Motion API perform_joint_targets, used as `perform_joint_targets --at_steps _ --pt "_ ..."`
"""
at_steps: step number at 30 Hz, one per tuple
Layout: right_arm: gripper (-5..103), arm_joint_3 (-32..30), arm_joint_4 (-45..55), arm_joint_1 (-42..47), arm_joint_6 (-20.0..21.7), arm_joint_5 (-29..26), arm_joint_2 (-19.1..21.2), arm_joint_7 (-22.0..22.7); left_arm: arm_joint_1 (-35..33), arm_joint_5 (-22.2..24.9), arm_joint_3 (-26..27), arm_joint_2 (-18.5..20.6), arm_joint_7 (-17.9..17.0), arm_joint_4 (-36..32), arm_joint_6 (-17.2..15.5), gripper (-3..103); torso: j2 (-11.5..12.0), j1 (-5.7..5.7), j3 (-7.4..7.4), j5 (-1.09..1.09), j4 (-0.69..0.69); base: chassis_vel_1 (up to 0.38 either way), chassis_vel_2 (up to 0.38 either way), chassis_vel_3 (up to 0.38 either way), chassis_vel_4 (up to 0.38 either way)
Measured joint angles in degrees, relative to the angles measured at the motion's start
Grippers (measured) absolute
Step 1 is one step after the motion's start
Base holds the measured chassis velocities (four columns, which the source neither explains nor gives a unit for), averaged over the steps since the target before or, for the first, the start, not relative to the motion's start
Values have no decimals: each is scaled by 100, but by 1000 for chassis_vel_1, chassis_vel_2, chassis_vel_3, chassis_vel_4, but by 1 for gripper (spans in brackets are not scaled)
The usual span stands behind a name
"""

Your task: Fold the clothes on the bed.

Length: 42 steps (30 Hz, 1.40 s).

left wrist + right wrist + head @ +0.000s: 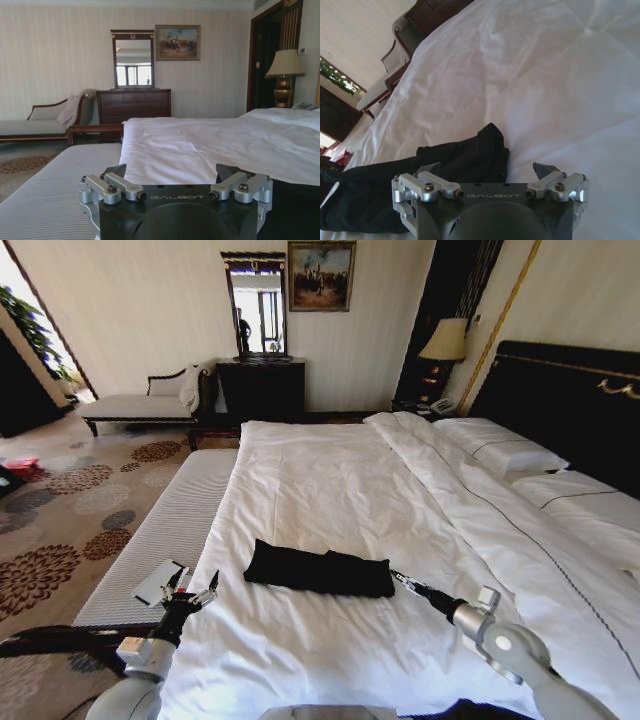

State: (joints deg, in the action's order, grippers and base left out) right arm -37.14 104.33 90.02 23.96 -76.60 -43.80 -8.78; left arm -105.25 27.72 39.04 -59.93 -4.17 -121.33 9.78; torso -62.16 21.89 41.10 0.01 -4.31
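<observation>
- Bed [330, 490]: takes up most of the scene, white duvet wrinkled, pillows far right by the headboard. Gives a flat base for folding.
- Bench [170, 530]: grey, runs along the bed's left edge; small flat item lies on its near end, can't tell what.
- Shirt [318, 570]: black, on near part of the duvet, between both arms. Already a narrow band lying left-right, lettering hidden, so prob. folded lengthwise at least once; a crosswise fold may remain.
- Right gripper [397, 578]: low, tips just beside shirt's right end, apart from it as far as I can tell. Fingers spread wide, holds nothing. Right wrist cam looks along the shirt, so well lined up w/ that end.
- Left gripper [197, 589]: at bed's left edge, near shirt's left end but apart. Fingers wide open, empty.
</observation>
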Motion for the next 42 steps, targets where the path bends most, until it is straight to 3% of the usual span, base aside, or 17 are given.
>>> perform_joint_targets --at_steps 9,11,16,36,41,42 --pt "103 489 -466 -467 252 118 341 -335 5 5 -5 3 -8 2 -7 100 0 0 0 0 0 0 0 0 0" --pt "94 669 -564 -639 285 119 446 -418 6 5 -6 4 -10 3 -9 100 0 0 0 -1 1 0 0 0 0" --pt "100 1087 -783 -1026 332 102 595 -431 7 6 -9 5 -12 3 -11 100 0 0 0 -1 0 0 0 0 0" --pt "103 2260 -1019 -1983 290 174 464 -319 7 6 -10 6 -14 3 -15 100 0 0 0 -1 0 0 0 0 0" --pt "98 2386 -1004 -2089 299 202 451 -275 8 6 -10 6 -14 3 -15 100 0 0 0 -1 0 0 0 0 0" --pt "88 2412 -1007 -2112 301 216 448 -273 8 6 -10 5 -14 3 -15 100 0 0 0 -1 0 0 0 0 0"
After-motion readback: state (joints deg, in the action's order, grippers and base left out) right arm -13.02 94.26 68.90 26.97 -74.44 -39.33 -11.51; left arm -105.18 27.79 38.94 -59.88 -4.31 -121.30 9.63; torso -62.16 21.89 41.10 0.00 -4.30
